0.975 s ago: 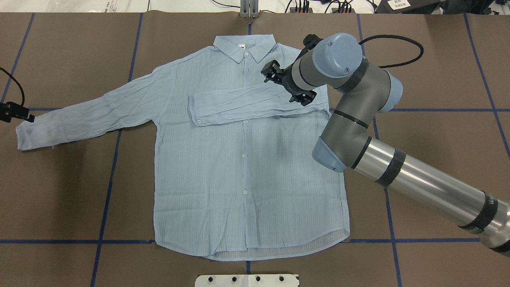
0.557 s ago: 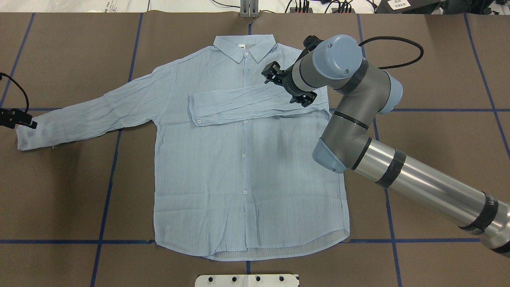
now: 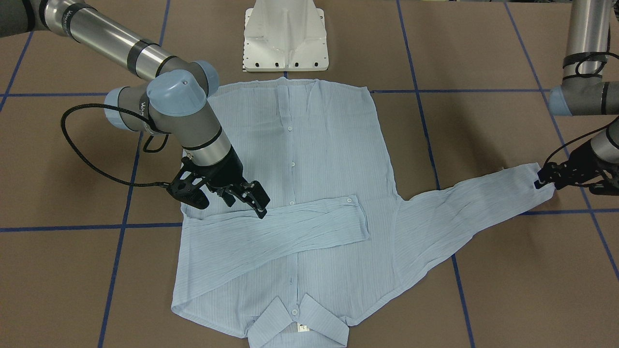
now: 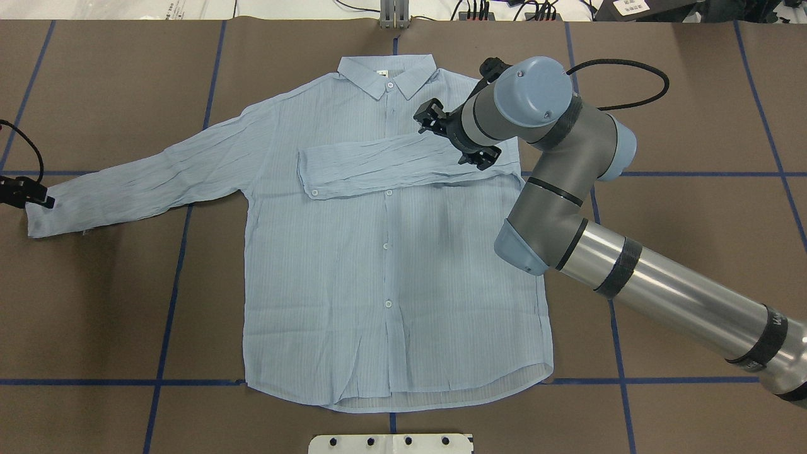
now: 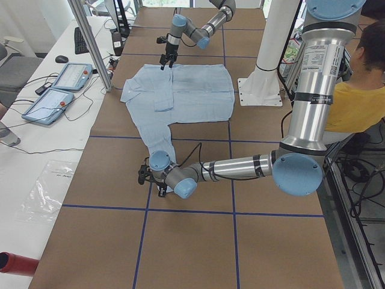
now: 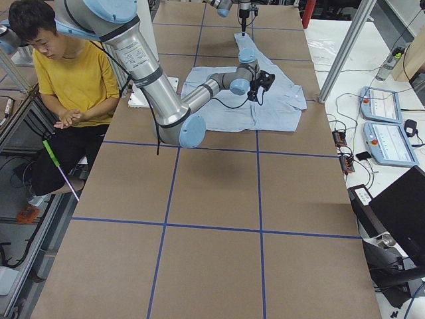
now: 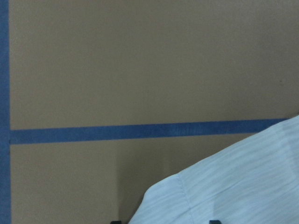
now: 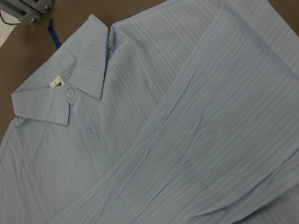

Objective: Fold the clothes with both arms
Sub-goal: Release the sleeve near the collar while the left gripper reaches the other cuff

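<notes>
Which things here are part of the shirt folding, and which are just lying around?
Part of the job: shirt, left pincer, right pincer.
Just lying about: white pedestal base, keyboard, plastic bag.

— Where's the right arm (image 4: 630, 277)?
— It enters from the lower right of the overhead view, elbow bent. The right gripper (image 4: 451, 137) is at upper centre, jaws spread, angled down.
— And the other?
— The left gripper (image 4: 31, 194) is at the far left edge, held low. Its jaws are apart in its wrist view.
</notes>
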Controlling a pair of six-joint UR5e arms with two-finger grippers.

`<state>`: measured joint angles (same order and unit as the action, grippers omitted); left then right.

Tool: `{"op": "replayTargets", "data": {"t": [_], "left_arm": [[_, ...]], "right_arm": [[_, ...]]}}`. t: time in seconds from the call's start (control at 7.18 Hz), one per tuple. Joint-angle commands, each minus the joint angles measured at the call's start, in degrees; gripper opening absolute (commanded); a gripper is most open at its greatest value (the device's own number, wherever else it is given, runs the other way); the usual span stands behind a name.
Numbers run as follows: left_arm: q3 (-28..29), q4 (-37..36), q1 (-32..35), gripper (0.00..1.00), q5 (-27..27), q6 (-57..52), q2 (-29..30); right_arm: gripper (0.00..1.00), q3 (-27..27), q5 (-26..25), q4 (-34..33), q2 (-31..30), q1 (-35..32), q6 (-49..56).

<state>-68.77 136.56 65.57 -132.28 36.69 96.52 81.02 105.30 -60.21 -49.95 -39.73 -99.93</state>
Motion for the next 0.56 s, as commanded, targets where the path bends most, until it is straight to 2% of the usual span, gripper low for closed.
{"op": "replayTargets", "data": {"t": [0.0, 0.28, 0.42], "left_arm": [[-0.13, 0.02, 0.0, 0.03, -0.09, 0.31, -0.11], [-1.09, -0.15, 0.0, 0.0, -0.61, 0.3, 0.07], [-3.54, -0.85, 0.0, 0.0, -0.7, 0.31, 0.5]], "right_arm": [[1.0, 0.1, 0.0, 0.0, 0.03, 0.01, 0.0], [1.0, 0.1, 0.0, 0.0, 0.03, 0.01, 0.0], [1.0, 0.1, -0.09, 0.0, -0.14, 0.01, 0.0]]}}
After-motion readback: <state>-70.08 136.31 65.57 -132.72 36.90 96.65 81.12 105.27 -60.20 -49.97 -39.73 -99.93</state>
